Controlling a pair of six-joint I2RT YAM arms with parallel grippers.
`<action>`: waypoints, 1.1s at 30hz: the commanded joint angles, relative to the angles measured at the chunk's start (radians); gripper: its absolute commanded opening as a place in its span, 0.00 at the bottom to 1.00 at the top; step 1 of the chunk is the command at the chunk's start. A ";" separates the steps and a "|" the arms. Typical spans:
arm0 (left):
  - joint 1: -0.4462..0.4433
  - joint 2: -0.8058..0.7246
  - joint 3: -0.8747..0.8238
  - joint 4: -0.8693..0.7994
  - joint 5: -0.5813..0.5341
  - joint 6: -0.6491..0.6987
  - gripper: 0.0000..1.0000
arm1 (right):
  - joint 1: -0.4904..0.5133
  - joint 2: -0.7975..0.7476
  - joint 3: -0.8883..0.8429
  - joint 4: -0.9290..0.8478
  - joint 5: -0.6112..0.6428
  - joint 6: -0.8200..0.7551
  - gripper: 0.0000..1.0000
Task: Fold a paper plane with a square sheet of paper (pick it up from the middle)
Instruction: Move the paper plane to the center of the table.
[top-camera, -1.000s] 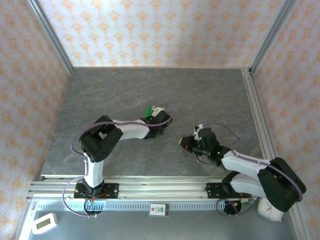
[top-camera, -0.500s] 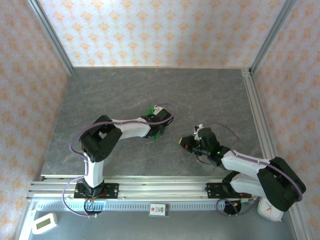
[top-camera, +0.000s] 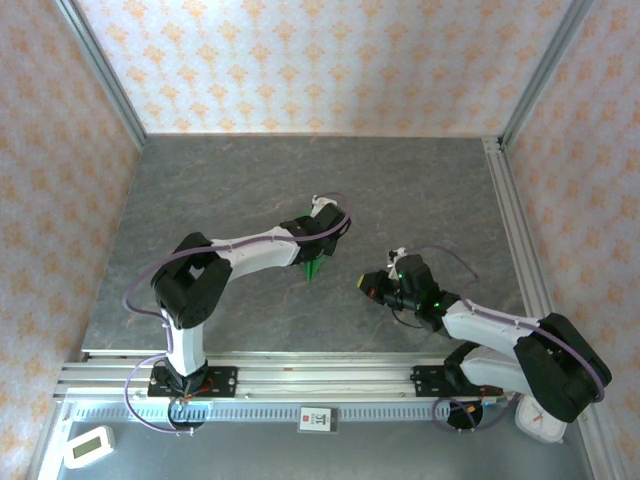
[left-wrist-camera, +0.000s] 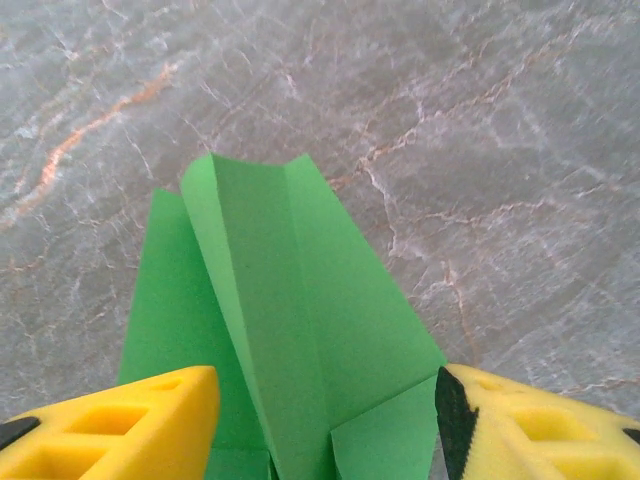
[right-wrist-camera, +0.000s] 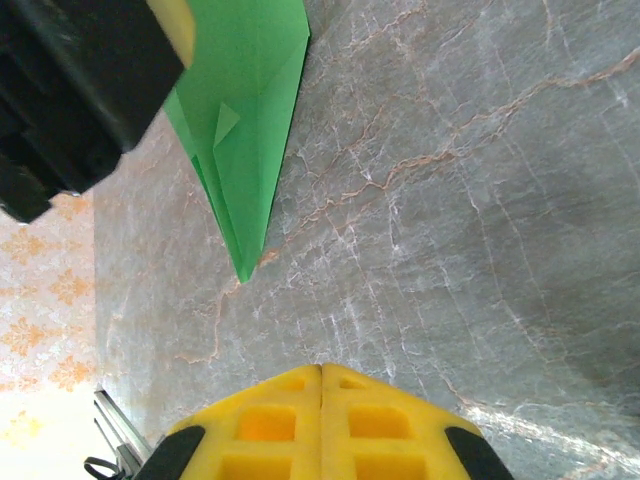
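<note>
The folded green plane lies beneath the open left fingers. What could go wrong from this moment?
1. The paper plane lies on the table beneath the open left fingers. It is unclear how firmly they hold it, so it may slip or drop.
2. If the fingers squeeze its sides, the wings may buckle and the creases may be spoiled.
3. In the right wrist view its nose rests on the table; a downward push could bend the nose.

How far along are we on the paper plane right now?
Done: the paper plane is folded into a slim pointed dart with a centre crease, its tip seemingly on the table. In hand: the left gripper stands open above its tail, apparently not pinching it; the right gripper is shut, clear of the paper. Left: likely just backing the open gripper away.
</note>
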 joint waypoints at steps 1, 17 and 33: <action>0.002 -0.104 0.037 -0.042 -0.037 0.021 0.65 | 0.006 -0.023 0.057 -0.026 0.052 -0.032 0.00; 0.317 -0.711 -0.373 0.353 -0.280 0.092 1.00 | -0.220 -0.051 0.293 -0.302 0.807 -0.280 1.00; 0.572 -0.501 -0.942 1.222 -0.312 0.300 1.00 | -0.419 0.250 0.110 0.330 1.034 -0.751 1.00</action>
